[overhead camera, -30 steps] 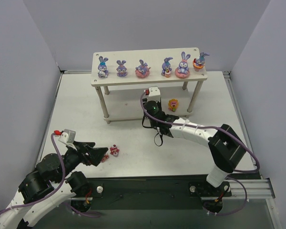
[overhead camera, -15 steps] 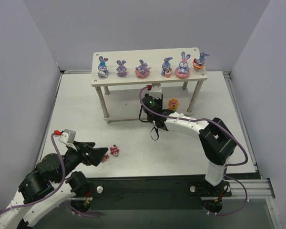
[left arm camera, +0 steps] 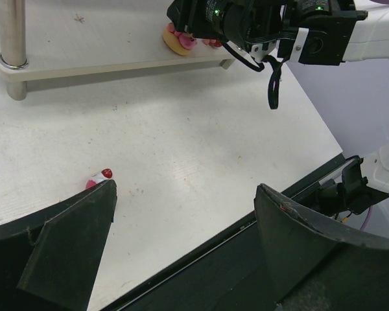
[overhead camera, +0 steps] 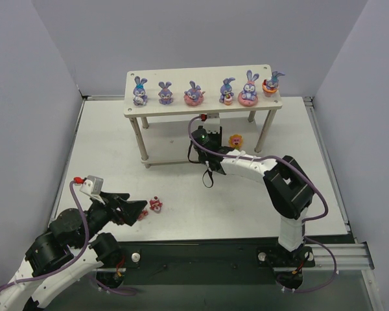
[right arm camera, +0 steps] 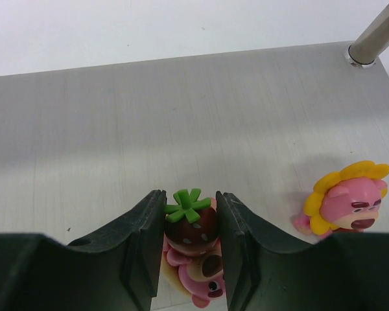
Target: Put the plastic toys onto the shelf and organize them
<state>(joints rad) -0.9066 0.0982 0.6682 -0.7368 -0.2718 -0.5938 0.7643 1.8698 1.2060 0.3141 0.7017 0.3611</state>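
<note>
Right wrist view: the right claw (right arm camera: 188, 202) is clamped on a strawberry-topped pink piece (right arm camera: 191, 227). The piece stands upright between the fingers, over the near part of the shelf's lower board (right arm camera: 117, 116). Whether its base touches the wood cannot be told. A sunflower-faced pink piece (right arm camera: 345, 197) stands on the same board just to the right, apart from the claw. Bare board lies to the left and far side, so setting down here probably needs only a straight lowering.

Top external view: six bunnies (overhead camera: 194, 94) line the shelf (overhead camera: 201, 109) top. The left claw (overhead camera: 141, 211), spread wide, hovers high over the table (overhead camera: 246, 207) just beside a loose red-and-pink piece (overhead camera: 155, 205), and is the nearer arm to it.
</note>
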